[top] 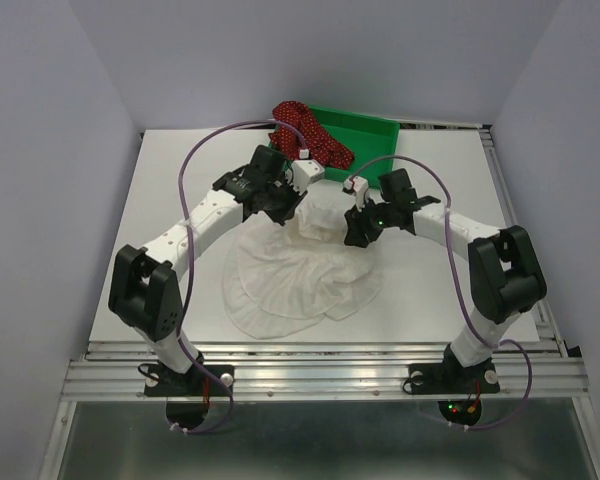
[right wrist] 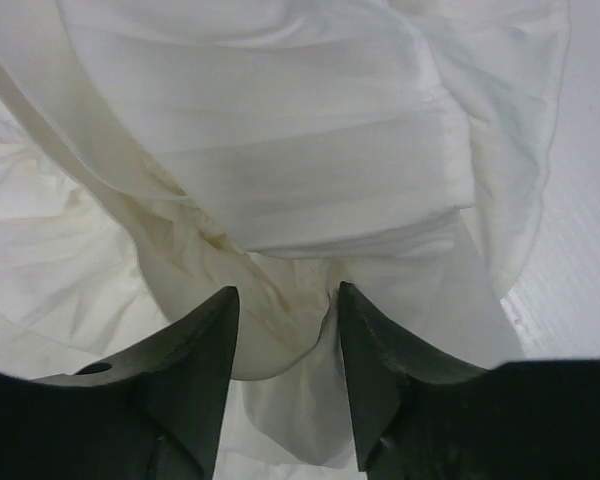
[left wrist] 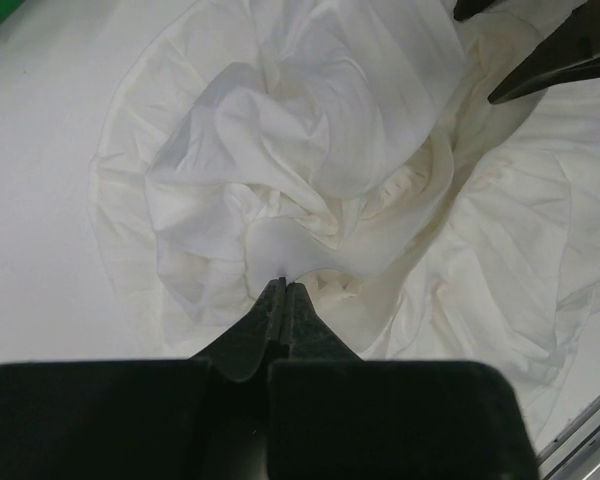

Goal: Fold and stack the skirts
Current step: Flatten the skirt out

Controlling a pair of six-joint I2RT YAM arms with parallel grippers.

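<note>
White skirt (top: 300,285) lies spread mid-table (top: 170,220), its centre bunched; left gripper (left wrist: 285,283) pinches a peak of it, right gripper (right wrist: 288,295) stands half-wide around a fold. Farther back, red dotted skirt (top: 302,128) drapes over the green tray (top: 375,128)

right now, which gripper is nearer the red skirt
Left, narrowly. The left gripper is shut on the white skirt directly in front of the red skirt; the right gripper stands open around a fold, off to the right and farther from it.

A robotics lab cell: white table (top: 450,180), plain grey panels (top: 40,150), aluminium rails (top: 320,372) at the edge.
</note>
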